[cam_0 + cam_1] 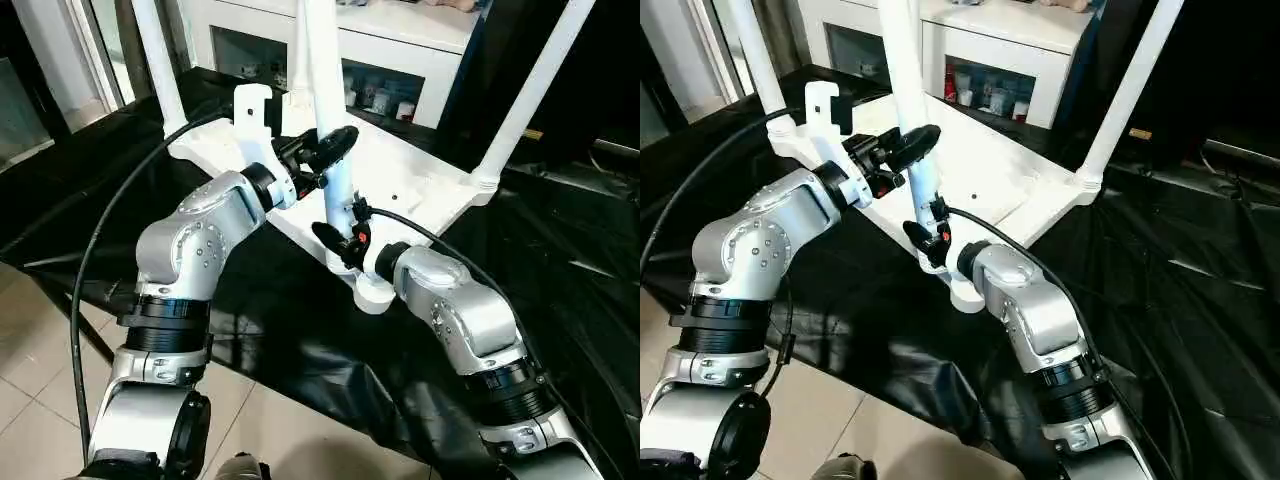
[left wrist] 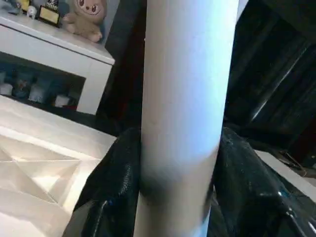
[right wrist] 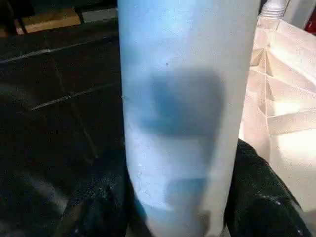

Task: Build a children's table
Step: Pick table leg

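The children's table top (image 1: pixel 405 165) lies upside down on a black-covered surface, ribbed side up. White legs stand in its far left corner (image 1: pixel 158 60) and right corner (image 1: pixel 535 90). A third leg (image 1: pixel 322 70) rises upright from the near corner socket (image 1: pixel 372 290). My left gripper (image 1: pixel 335 150) grips this leg partway up, its black fingers (image 2: pixel 116 192) pressed against both sides. Lower down, just above the socket, my right gripper (image 1: pixel 345 235) is shut on the same leg (image 3: pixel 182 113).
A white cabinet (image 1: pixel 400 45) with glass doors stands close behind the table top. Black sheeting (image 1: pixel 570 270) covers the work surface, whose near edge drops to a tiled floor (image 1: pixel 40 400). A black cable (image 1: pixel 100 230) loops over my left arm.
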